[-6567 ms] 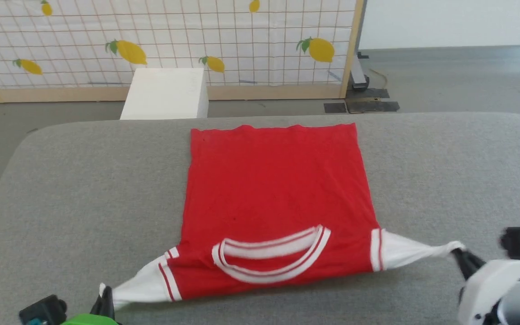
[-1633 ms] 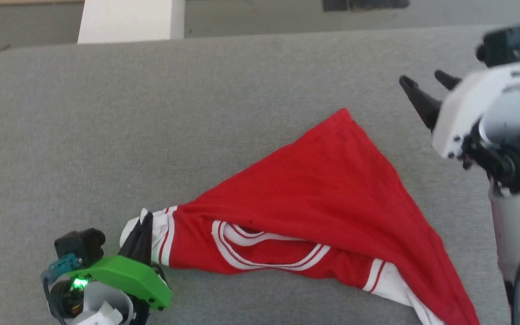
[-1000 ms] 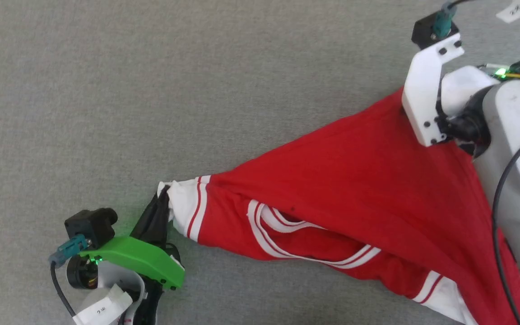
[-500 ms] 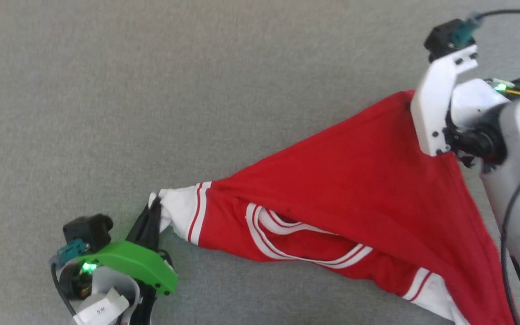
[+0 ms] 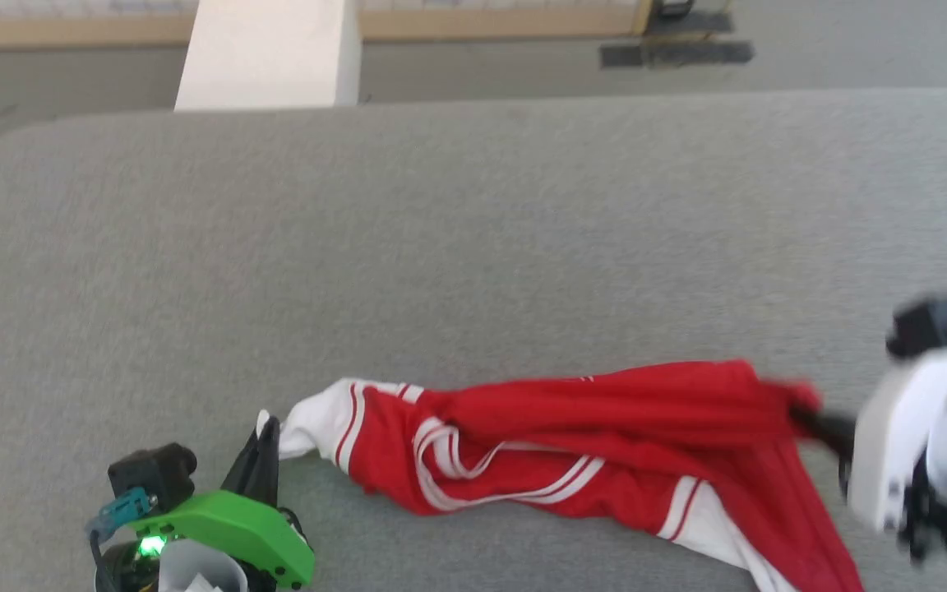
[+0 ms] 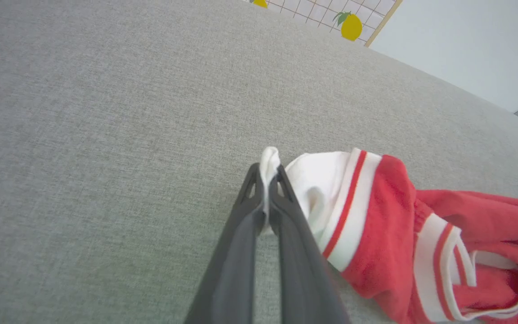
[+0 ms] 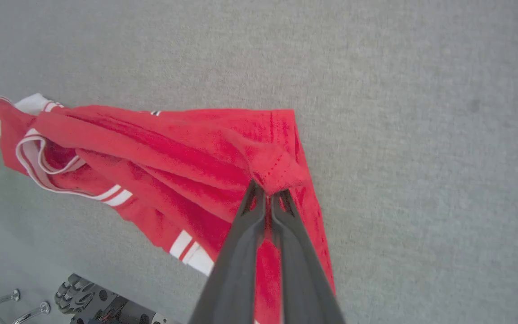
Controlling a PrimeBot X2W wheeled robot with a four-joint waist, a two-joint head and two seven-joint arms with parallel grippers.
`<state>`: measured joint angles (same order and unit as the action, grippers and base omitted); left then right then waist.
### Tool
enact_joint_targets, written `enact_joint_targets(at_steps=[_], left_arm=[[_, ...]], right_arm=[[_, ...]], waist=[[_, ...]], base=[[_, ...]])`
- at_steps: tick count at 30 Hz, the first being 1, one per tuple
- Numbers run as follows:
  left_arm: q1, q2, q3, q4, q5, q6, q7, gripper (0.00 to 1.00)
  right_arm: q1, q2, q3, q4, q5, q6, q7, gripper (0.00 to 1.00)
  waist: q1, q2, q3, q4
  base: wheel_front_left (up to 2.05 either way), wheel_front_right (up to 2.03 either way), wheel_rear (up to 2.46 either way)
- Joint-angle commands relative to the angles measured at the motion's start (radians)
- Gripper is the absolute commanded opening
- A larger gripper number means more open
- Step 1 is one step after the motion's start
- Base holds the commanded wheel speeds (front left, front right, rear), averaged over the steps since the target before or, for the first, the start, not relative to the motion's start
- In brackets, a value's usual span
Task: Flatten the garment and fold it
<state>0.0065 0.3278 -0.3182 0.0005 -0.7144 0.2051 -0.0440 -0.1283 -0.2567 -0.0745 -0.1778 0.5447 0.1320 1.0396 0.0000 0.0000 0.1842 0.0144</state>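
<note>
The garment (image 5: 605, 436) is a red shirt with white sleeves and striped trim, lying bunched in a long band across the near part of the grey table (image 5: 457, 230). My left gripper (image 5: 264, 436) sits at the lower left, shut on the tip of the white sleeve (image 6: 270, 164). At the lower right, my right gripper (image 5: 810, 419) is shut on a red hem corner (image 7: 281, 173), lifted slightly off the surface. The garment (image 7: 173, 157) stretches between the two grips. Its other white sleeve (image 5: 712, 534) trails toward the table's near edge.
A white box (image 5: 268, 53) stands on the floor beyond the table's far edge, with a wooden-framed screen behind it. A dark plate (image 5: 675, 53) lies on the floor at the far right. The right wrist view shows the robot's base (image 7: 88, 301) below the table's near edge.
My right gripper closed on the hem corner and drew it toward the near edge, collapsing the spread triangle into a narrow band. The head camera tilted up. The left grip held.
</note>
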Motion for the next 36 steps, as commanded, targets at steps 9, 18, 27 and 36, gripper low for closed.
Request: enact_joint_targets(at_steps=[9,18,27,36], left_arm=[[0.071,-0.022,0.033,-0.039,-0.092,-0.024,-0.016,0.0],[-0.178,0.094,0.068,-0.085,-0.135,-0.129,0.114,0.0],[-0.666,0.212,0.066,0.028,-0.059,-0.197,0.263,0.0],[-1.191,0.215,0.063,0.259,0.03,-0.21,0.301,0.0]], right_arm=[[0.231,0.087,-0.05,-0.109,0.047,-0.001,0.039,0.0],[-0.06,0.015,-0.059,-0.094,0.084,-0.001,0.094,0.0],[-0.509,-0.014,-0.052,0.022,0.007,-0.001,0.129,0.0],[-0.927,-0.015,-0.035,0.194,-0.177,-0.001,0.021,0.0]], waist=[[0.0,0.0,-0.129,-0.089],[0.0,0.0,-0.124,-0.086],[0.0,0.0,-0.01,-0.074],[0.0,0.0,0.151,-0.074]], base=[[0.0,0.0,0.0],[0.0,0.0,0.0],[0.0,0.0,0.0],[0.0,0.0,0.0]])
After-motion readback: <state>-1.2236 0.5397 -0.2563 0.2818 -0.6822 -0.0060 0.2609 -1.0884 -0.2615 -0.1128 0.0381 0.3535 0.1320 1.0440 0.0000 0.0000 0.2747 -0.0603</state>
